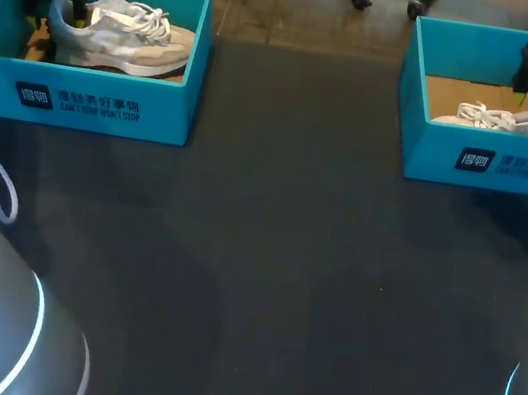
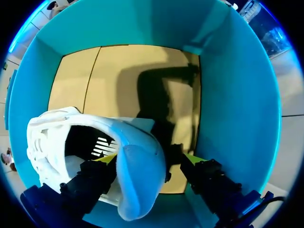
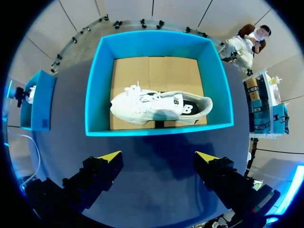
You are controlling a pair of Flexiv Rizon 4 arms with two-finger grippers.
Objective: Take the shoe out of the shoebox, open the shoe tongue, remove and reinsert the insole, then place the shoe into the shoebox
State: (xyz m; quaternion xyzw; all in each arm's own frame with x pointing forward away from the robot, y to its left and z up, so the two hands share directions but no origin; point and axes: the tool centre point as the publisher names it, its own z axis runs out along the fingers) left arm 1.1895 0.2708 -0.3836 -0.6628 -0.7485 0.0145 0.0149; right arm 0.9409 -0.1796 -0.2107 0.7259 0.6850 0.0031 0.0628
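On the dark table [image 1: 270, 280], the left shoebox [image 1: 107, 105] is set at the far left edge. A pale shoe [image 1: 129, 33] is seen upright in it, toe to the right. The left gripper [image 2: 150, 159] is lowered over the heel and is released: one finger is placed inside the collar, the other outside, apart from the heel. At the far right, a white shoe [image 1: 515, 122] is laid in the right shoebox [image 1: 492, 165]. The right gripper [image 3: 159, 156] is held high above that box, fingers spread wide, with nothing grasped.

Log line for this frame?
left gripper: open, heel of left shoe between fingers, in left box | right gripper: open, above right box | right shoe: in box
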